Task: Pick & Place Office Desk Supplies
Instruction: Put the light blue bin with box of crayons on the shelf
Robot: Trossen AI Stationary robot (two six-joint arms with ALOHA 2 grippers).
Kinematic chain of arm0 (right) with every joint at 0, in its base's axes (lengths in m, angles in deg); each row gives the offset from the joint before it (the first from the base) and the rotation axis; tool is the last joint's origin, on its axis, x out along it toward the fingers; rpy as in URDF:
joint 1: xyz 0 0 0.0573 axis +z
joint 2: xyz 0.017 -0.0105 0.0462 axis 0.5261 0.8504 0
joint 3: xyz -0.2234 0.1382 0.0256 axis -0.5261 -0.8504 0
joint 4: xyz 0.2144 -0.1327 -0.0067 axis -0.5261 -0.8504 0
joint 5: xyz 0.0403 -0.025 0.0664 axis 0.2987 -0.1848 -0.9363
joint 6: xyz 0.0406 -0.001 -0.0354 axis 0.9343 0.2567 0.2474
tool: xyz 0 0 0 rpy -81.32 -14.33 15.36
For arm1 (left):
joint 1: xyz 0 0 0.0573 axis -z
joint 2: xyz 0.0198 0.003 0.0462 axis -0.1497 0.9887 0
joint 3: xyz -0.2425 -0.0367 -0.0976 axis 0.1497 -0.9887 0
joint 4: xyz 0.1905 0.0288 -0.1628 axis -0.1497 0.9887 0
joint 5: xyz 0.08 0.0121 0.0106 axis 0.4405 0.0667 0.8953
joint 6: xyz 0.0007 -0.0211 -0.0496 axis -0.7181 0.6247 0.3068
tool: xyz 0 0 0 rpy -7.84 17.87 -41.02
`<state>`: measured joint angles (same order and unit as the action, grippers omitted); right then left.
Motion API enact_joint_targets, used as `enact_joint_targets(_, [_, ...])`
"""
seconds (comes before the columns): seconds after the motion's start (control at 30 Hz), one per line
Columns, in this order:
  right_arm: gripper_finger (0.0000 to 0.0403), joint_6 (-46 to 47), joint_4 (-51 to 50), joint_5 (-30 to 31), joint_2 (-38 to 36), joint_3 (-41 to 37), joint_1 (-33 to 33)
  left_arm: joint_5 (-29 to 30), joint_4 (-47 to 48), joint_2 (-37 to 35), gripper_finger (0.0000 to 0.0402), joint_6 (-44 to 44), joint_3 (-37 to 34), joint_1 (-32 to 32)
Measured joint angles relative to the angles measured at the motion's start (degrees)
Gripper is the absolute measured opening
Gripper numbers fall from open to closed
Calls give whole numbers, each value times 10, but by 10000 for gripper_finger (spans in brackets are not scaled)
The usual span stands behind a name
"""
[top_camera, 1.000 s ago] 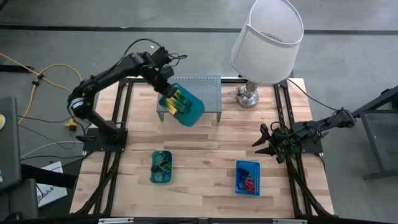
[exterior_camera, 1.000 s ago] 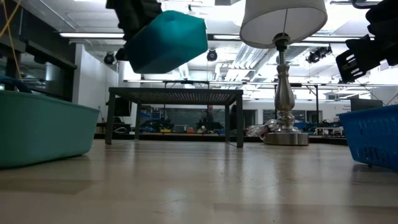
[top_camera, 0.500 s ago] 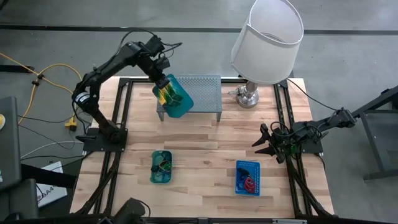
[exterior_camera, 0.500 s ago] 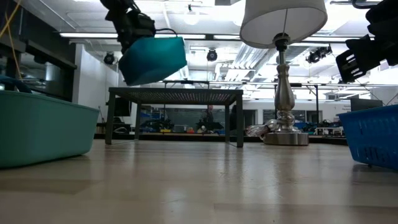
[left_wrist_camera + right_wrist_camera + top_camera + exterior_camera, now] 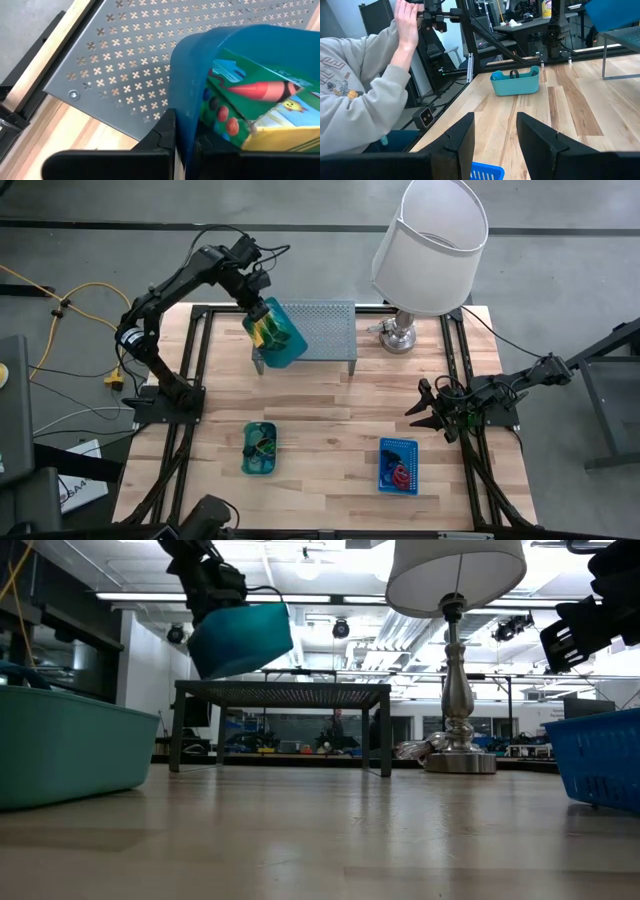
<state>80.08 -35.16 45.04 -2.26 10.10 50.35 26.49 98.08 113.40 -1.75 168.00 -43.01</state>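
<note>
The left tool (image 5: 262, 315) is clamped on the rim of a teal tray (image 5: 280, 337) holding a crayon box (image 5: 260, 110), tilted above the grey riser shelf (image 5: 325, 328), while the right tool (image 5: 418, 410) waits open over the table (image 5: 330, 430), well apart.

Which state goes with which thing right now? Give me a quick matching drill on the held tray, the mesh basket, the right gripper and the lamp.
Column one:
1. teal tray with crayon box
2. blue mesh basket
3. right gripper
4. lamp

Column two:
A. open, empty, above the table
B. stands beside the riser shelf
C. on the table, near edge
D. held tilted by the left gripper

Pairs: 1-D, 2-C, 3-A, 4-B
</note>
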Motion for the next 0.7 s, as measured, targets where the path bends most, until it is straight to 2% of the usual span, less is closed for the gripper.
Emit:
enact_joint_targets(0.23, [134,0,0,0,0,0,0,18,0,0,0,53,0,11])
enact_joint_targets(0.7, [134,0,0,0,0,0,0,43,9,0,0,303,0,11])
